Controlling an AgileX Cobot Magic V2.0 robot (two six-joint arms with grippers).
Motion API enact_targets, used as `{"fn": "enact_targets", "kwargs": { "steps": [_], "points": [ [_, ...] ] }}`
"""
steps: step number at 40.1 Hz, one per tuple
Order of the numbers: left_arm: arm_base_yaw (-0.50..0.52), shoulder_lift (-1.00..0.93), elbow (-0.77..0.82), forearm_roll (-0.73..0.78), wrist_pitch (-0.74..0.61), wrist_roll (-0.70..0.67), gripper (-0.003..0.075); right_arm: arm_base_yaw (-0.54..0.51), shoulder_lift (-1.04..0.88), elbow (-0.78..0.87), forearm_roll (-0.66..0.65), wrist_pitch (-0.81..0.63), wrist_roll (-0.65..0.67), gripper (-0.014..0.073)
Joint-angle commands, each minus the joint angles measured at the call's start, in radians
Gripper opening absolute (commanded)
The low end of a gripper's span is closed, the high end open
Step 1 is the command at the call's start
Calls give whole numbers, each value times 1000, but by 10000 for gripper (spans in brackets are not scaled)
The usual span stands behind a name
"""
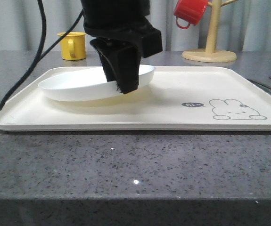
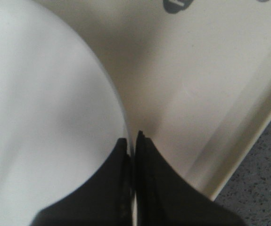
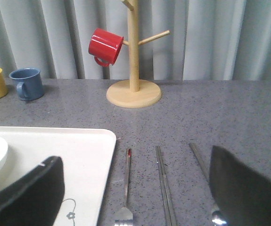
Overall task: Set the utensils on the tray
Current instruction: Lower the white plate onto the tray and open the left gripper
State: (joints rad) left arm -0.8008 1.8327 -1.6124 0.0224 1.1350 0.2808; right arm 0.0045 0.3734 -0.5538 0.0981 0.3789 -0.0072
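The cream tray (image 1: pixel 173 120) with its drawn rabbit (image 1: pixel 236 109) lies across the table. On its left part sits a round white plate (image 1: pixel 74 84), tilted with its right side raised. My left gripper (image 1: pixel 126 87) is shut on that plate's rim; in the left wrist view the black fingers (image 2: pixel 133 139) pinch the plate's edge (image 2: pixel 41 94) above the tray floor (image 2: pixel 196 94). The utensils lie on the grey table beside the tray's corner (image 3: pixel 78 146): a fork (image 3: pixel 126 183), chopsticks (image 3: pixel 163 183) and a spoon (image 3: pixel 199 160). My right gripper (image 3: pixel 135 157) hovers open above them, holding nothing.
A wooden mug tree (image 3: pixel 134 89) with a red mug (image 3: pixel 105 46) stands behind the utensils. A yellow mug (image 1: pixel 73 45) and a blue mug (image 3: pixel 28 84) sit at the back behind the tray. A black cable (image 1: pixel 36 52) hangs at the left.
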Motion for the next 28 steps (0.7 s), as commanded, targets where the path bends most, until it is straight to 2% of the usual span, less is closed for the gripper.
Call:
{"fn": "enact_targets", "kwargs": {
  "steps": [1,3,6,13,16,22,28],
  "points": [
    [-4,-21,-30,-28,28,-9,-18,-4,14,-33,-1,-76,-5,644],
    [-4,-16,-28,-28,34,-9,-13,-4,14,-33,-1,-76,-5,644],
    [-4,-14,-28,-33,34,-9,39,-4,14,-33,-1,-76,-5,644],
    [-4,-14,-28,-33,42,-30,264,-4,14,-33,-1,-76,-5,644],
    [-4,-14,-51,-33,70,-30,316,-4,14,-33,-1,-76,-5,644],
    [-4,-14,-146,-33,135,-30,288,-4,14,-33,-1,-76,-5,644],
    [-2,-30,-238,-1,135,-30,136,-4,14,-33,-1,-76,-5,644]
  ]
}}
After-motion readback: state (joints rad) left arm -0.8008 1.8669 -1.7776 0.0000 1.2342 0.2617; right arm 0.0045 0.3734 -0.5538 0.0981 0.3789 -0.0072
